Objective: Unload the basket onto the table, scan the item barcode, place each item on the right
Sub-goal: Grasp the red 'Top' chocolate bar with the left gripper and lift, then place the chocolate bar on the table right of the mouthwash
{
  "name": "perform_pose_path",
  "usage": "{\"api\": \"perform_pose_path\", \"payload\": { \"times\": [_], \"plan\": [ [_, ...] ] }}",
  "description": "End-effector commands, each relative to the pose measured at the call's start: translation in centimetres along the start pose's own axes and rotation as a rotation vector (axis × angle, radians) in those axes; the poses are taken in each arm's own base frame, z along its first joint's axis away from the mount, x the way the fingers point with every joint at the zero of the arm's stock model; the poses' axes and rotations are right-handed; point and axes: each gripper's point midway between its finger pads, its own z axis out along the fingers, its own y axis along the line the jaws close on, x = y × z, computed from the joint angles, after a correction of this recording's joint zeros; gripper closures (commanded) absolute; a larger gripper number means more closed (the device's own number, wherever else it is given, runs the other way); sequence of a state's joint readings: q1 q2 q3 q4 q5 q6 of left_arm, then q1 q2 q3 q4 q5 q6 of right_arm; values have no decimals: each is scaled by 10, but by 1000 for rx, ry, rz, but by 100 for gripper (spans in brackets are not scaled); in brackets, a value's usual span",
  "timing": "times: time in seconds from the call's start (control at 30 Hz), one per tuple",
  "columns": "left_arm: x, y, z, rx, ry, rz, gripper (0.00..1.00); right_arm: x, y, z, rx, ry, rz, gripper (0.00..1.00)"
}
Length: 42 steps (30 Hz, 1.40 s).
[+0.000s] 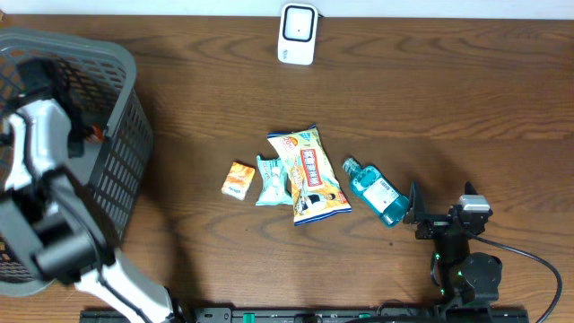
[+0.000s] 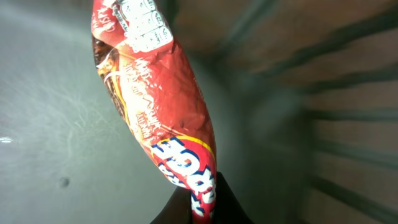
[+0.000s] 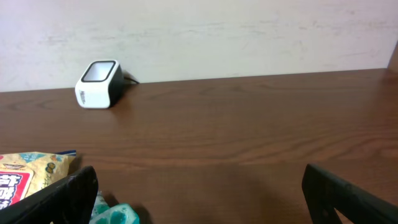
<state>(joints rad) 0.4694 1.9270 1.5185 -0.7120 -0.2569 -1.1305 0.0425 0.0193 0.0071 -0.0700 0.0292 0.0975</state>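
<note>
Pick-up step: left gripper (image 2: 203,205) clenched on one end of a red packet (image 2: 155,112), which extends ahead of it inside the basket (image 1: 126,117); right gripper (image 3: 202,193) released; next, lift clear and present the barcode to the scanner (image 1: 297,33), well apart across the bench.

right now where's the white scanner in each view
overhead: scanner at top centre
left wrist: not in it, only a red snack packet
right wrist: scanner at upper left
shared landmark: yellow snack bag, overhead centre, right wrist bottom left
</note>
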Motion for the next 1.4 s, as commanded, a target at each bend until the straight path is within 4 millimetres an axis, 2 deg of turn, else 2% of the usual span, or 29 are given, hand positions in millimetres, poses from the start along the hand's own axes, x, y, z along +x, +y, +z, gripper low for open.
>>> {"api": "perform_pose_path", "payload": {
  "times": [0.0, 0.07, 0.13, 0.2, 0.23, 0.27, 0.33, 0.4, 0.5, 0.6, 0.77, 0.97, 1.2, 1.37],
  "plan": [
    [-44, -17, -96, 212, -106, -25, 93, 1, 0, 0, 1, 5, -9, 1],
    [-56, -18, -137, 306, -134, -54, 93, 1, 0, 0, 1, 5, -9, 1],
    [-58, -19, -175, 414, -112, -69, 93, 1, 0, 0, 1, 5, -9, 1],
    [-49, -22, -212, 543, -41, -53, 93, 1, 0, 0, 1, 5, -9, 1],
    [-38, -24, -236, 626, 11, -15, 93, 1, 0, 0, 1, 5, -9, 1],
    [-31, -25, -250, 673, 37, 15, 93, 1, 0, 0, 1, 5, -9, 1],
    [-10, -25, -285, 788, 93, 113, 93, 1, 0, 0, 1, 5, -9, 1],
    [20, -25, -319, 899, 143, 256, 93, 1, 0, 0, 1, 5, -9, 1],
    [69, -23, -356, 1017, 170, 490, 93, 1, 0, 0, 1, 5, -9, 1],
    [131, -18, -382, 1109, 222, 735, 93, 1, 0, 0, 1, 4, -9, 1],
    [233, -5, -403, 1186, 332, 1044, 93, 1, 0, 0, 1, 5, -9, 1],
    [347, 5, -399, 1206, 453, 1272, 93, 1, 0, 0, 1, 5, -9, 1],
    [466, 18, -373, 1178, 591, 1341, 93, 1, 0, 0, 1, 5, -9, 1],
    [529, 29, -340, 1105, 685, 1301, 93, 1, 0, 0, 1, 5, -9, 1]
  ]
}}
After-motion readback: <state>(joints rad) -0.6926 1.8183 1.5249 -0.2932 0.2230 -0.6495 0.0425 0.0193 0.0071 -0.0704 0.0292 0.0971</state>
